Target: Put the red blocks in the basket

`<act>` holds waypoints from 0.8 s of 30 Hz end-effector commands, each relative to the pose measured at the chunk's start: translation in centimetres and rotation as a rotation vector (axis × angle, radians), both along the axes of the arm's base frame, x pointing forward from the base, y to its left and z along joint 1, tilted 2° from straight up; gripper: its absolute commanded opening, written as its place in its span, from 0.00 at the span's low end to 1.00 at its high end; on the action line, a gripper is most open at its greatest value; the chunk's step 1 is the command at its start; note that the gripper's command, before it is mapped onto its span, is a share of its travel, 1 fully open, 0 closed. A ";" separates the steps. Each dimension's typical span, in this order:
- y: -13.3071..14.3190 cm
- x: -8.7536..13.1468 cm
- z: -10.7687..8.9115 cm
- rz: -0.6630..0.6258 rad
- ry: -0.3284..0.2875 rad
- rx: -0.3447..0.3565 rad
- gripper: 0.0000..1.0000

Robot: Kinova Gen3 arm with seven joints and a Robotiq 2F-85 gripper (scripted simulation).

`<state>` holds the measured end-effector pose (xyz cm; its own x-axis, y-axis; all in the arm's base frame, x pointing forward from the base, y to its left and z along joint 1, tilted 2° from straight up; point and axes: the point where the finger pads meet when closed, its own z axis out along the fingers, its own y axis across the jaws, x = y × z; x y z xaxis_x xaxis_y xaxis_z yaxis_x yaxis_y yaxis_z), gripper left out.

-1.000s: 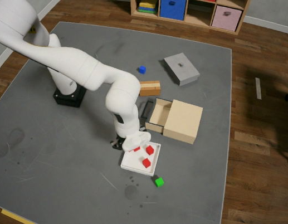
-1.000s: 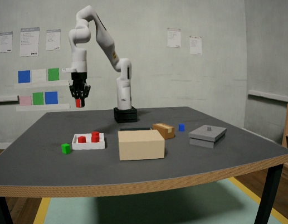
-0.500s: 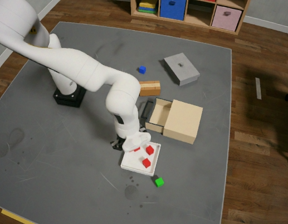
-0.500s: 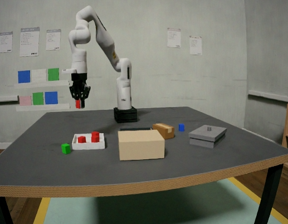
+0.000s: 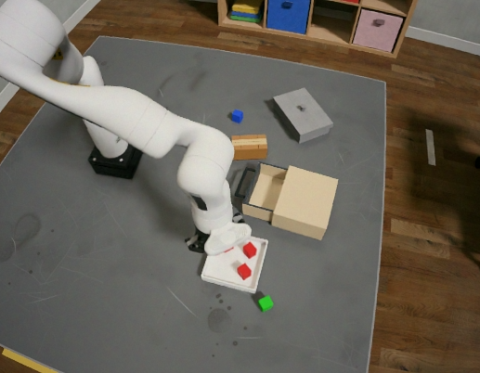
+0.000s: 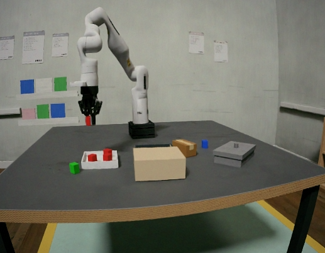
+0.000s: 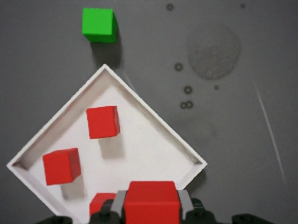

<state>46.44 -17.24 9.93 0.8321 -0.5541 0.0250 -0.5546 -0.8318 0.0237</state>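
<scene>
My gripper (image 6: 88,119) (image 7: 152,206) is shut on a red block (image 6: 88,121) (image 7: 151,200) and holds it high above the near corner of the white basket (image 5: 227,280) (image 6: 99,165) (image 7: 155,115). Three red blocks lie inside the basket: one (image 5: 244,271) (image 7: 103,121), a second (image 5: 250,250) (image 7: 61,166), and a third (image 7: 101,202) partly hidden under my fingers. The light wooden cabinet (image 5: 306,201) (image 6: 159,163) has its drawer (image 5: 265,187) pulled open, and it looks empty. The metal box (image 5: 303,114) (image 6: 234,151) has its lid on.
A green block (image 5: 265,302) (image 6: 74,167) (image 7: 99,24) lies just beside the basket. A blue block (image 5: 237,116) (image 6: 204,143) and a cardboard box (image 5: 250,147) (image 6: 185,147) sit behind the cabinet. My arm's base (image 5: 115,161) stands at the table's left.
</scene>
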 end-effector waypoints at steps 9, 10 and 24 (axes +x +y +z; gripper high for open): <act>-0.1 0.1 -1.4 0.000 -0.002 -0.001 0.10; -0.1 0.1 -1.6 0.000 -0.002 -0.001 0.10; -0.2 0.1 -4.2 0.000 -0.002 -0.001 0.10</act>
<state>46.47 -17.37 6.17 0.8321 -0.5540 0.0249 -0.5546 -0.8318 0.0237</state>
